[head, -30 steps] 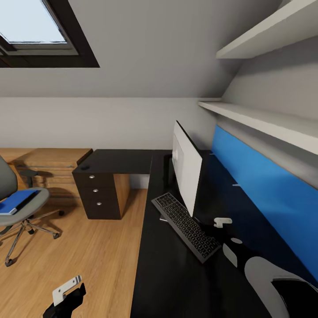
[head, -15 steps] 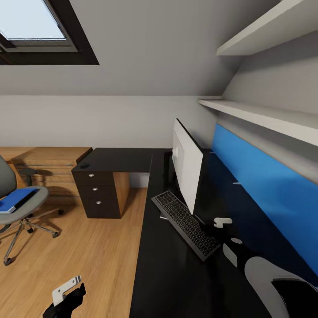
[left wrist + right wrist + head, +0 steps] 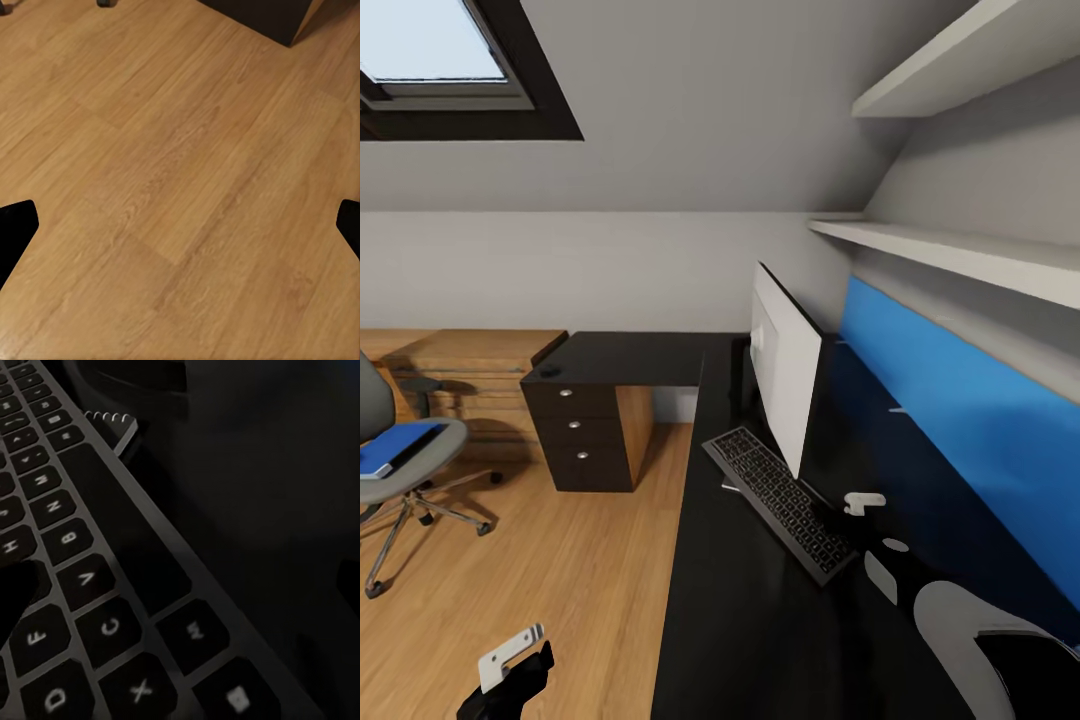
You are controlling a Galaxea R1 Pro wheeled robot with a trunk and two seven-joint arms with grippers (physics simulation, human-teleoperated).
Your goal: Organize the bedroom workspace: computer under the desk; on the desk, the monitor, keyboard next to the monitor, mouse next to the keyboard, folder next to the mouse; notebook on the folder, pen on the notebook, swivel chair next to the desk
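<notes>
My view takes in the bedroom corner, with the monitor as landmark. The tabletop point(image 3: 760, 640) — black, L-shaped — carries the monitor point(image 3: 784, 385), which stands upright, white back toward me. The swivel chair point(image 3: 400, 455) sits well apart from the monitor, out on the wood floor point(image 3: 560, 570). The keyboard point(image 3: 780, 500) lies just beside the monitor's foot, angled along the tabletop; in the right wrist view its keys point(image 3: 67, 585) are close under the camera. The folder point(image 3: 395, 447), bright blue, rests on the chair seat, far from the monitor, with a dark strip along its near edge that may be the notebook — I cannot tell. I judge the folder light, thin and somewhat flexible, likely slippery on upholstery; an overhanging edge looks the best place to take hold. My left pincer point(image 3: 510, 665) hangs over the floor, its black tips point(image 3: 16, 225) standing wide apart with nothing between them. For my right pincer, I cannot tell whether it is parted or closed.
</notes>
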